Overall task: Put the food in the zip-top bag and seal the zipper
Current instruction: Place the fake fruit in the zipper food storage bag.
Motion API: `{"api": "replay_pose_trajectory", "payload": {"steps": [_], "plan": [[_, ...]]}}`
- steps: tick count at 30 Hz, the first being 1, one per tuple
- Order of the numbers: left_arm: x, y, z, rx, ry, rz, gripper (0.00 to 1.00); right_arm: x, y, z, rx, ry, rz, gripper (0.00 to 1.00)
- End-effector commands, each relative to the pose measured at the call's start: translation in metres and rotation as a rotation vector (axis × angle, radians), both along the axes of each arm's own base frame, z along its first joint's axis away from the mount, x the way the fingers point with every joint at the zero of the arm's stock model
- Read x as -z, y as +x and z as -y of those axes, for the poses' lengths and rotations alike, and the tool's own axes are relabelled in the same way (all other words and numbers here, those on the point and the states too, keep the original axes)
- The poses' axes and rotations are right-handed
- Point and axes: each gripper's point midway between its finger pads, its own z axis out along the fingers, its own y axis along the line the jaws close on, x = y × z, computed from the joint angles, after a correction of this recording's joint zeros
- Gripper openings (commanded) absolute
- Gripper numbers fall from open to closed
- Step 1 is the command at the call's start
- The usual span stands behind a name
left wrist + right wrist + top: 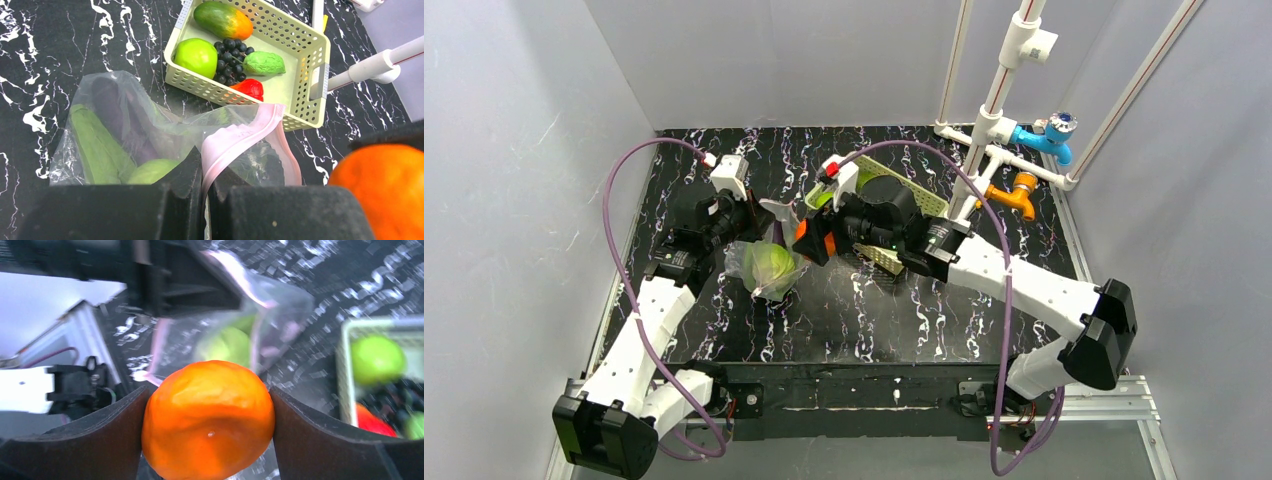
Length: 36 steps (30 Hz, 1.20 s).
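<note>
Left gripper [204,172] shut tight; pink zipper [235,137] is pinched between its fingers. In clear bag [107,90] are seen long green piece [95,145], purple piece [120,117], pale cabbage [150,171]. Right gripper [209,422] spread wide, orange [207,405] clamped between fingers, held near bag mouth. Basket [300,47] is placed further right; mango [222,19], green apple [196,56], red piece [248,88] are kept inside.

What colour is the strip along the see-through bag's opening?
Pink. The zipper strip shows best in the left wrist view.
</note>
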Motion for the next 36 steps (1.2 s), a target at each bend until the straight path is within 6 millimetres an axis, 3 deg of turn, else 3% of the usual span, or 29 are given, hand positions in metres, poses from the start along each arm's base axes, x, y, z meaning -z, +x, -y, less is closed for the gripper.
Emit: {"api": "replay_pose_trajectory", "payload": {"steps": [1,7,11,16,20,22,24,26,29,36], "plan": [[-0.036,-0.005,0.008,0.045,-0.055,0.08,0.0,-0.05,-0.027,-0.04,-0.281,0.207,0.154,0.23],[-0.049,-0.011,0.014,0.064,-0.111,0.058,0.0,-0.049,-0.029,-0.057,-0.344,0.201,0.209,0.26],[-0.05,-0.013,0.015,0.026,-0.147,-0.06,0.0,-0.03,-0.011,-0.065,-0.308,0.159,0.272,0.29],[-0.059,-0.018,0.031,0.061,-0.222,-0.207,0.0,-0.029,0.017,-0.063,-0.176,0.153,0.349,0.36],[-0.076,-0.022,0.027,0.043,-0.229,-0.197,0.0,-0.031,0.041,-0.047,-0.027,0.12,0.398,0.66],[-0.078,-0.027,0.028,0.051,-0.233,-0.213,0.0,-0.042,0.044,-0.043,0.002,0.114,0.395,0.8],[-0.078,-0.031,0.028,0.048,-0.243,-0.226,0.0,-0.049,0.041,-0.042,0.009,0.117,0.35,0.92],[-0.079,-0.034,0.026,0.028,-0.248,-0.23,0.0,-0.052,0.037,-0.039,0.023,0.099,0.279,0.98],[-0.08,-0.038,0.022,-0.004,-0.251,-0.258,0.0,-0.052,0.033,-0.028,0.078,0.051,0.169,0.98],[-0.074,-0.039,0.017,-0.079,-0.277,-0.312,0.0,-0.075,0.018,-0.003,0.232,0.011,-0.107,0.98]]}}
